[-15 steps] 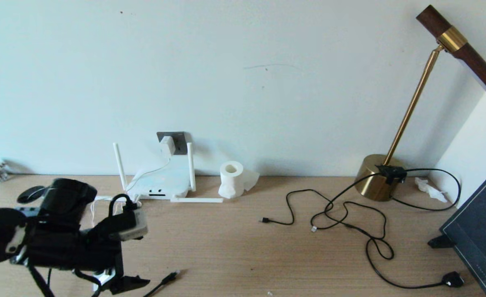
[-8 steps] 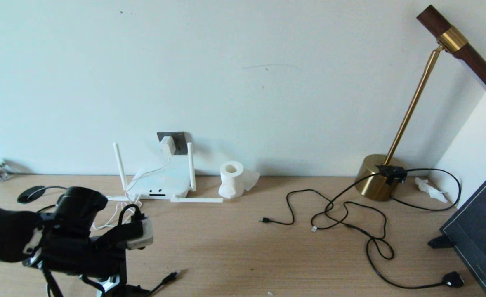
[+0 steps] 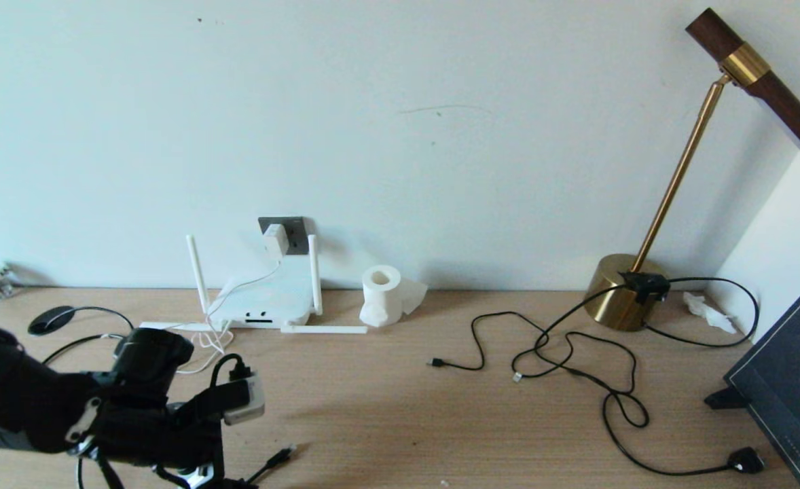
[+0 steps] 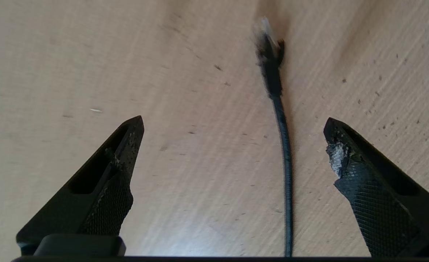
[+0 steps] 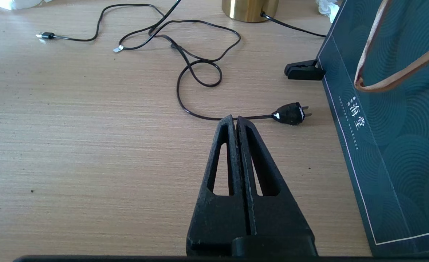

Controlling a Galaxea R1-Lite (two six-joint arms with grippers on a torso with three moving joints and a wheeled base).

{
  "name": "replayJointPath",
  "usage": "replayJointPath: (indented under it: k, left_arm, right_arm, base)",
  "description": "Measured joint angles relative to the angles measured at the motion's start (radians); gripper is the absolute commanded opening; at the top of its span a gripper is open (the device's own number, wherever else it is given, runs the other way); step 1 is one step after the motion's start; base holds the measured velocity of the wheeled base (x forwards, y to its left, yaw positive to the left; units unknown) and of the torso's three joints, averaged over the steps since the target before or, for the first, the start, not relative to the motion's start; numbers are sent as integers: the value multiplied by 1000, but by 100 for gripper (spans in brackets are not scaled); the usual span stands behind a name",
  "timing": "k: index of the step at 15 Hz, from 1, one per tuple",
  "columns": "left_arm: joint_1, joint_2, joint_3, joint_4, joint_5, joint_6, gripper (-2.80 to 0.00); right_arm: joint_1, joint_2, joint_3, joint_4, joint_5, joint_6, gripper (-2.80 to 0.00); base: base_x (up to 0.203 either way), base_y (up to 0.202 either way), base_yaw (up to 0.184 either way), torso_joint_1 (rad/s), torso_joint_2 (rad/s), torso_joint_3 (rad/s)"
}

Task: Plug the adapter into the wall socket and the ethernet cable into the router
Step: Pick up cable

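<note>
The white adapter (image 3: pixel 275 239) sits in the dark grey wall socket (image 3: pixel 296 234), its thin cord running down to the white router (image 3: pixel 264 307) below. Two router antennas stand up and two lie flat. The black ethernet cable's plug (image 3: pixel 282 454) lies on the desk near the front edge, and its oval disc (image 3: pixel 49 319) lies far left. My left gripper (image 4: pixel 232 122) hovers open over the desk, with the ethernet cable (image 4: pixel 284 156) lying between its fingers and the plug (image 4: pixel 269 49) just ahead. My right gripper (image 5: pixel 235 118) is shut on nothing, low over the desk at the right.
A toilet paper roll (image 3: pixel 381 294) stands right of the router. Loose black cords (image 3: pixel 563 356) and a lamp plug (image 5: pixel 290 113) sprawl across the right half. A brass lamp base (image 3: pixel 617 293) and a dark teal bag (image 5: pixel 393 109) stand at the right.
My left arm has moved toward the desk's front edge and slightly right, uncovering the router's flat left antenna and white cord. Nothing else moved.
</note>
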Motion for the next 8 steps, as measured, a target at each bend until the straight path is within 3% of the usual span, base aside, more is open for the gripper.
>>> replayJointPath:
  k: [8]
  left_arm:
    - [-1, 61, 1, -23, 1, -1, 0]
  right_arm:
    - [0, 0, 0, 0, 0, 0, -280]
  base:
    - [0, 0, 0, 0, 0, 0]
